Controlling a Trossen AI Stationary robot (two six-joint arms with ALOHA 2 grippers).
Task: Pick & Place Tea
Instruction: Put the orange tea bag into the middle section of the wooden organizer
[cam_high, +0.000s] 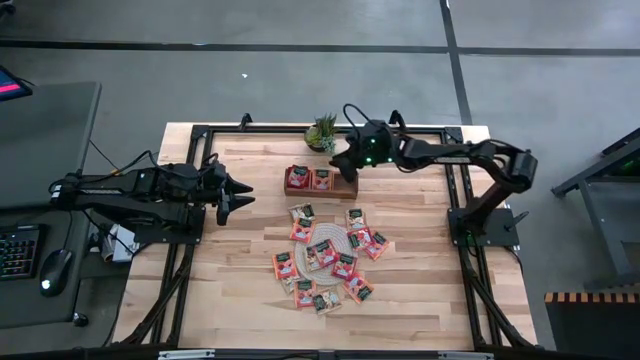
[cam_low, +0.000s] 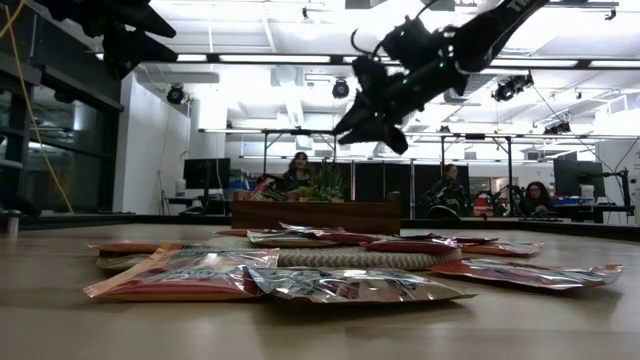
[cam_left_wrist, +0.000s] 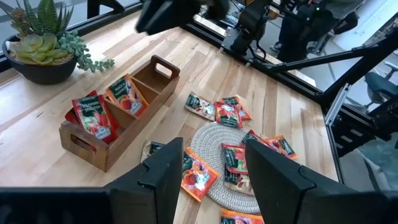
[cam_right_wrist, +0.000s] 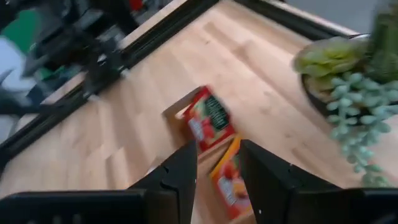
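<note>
Left arm: dark, six-joint, stretched roughly level from the counter's left edge toward the middle, its two-finger left gripper held above the counter with both dark fingers spread apart and nothing between them. Right arm: dark, six-joint, rising from its base at the right edge, elbow bent, forearm reaching across toward the counter's far middle; wrist pitched downward, right gripper raised above the counter. Its dark fingers stand parted by a narrow gap in the right wrist view, clasping nothing.
</note>
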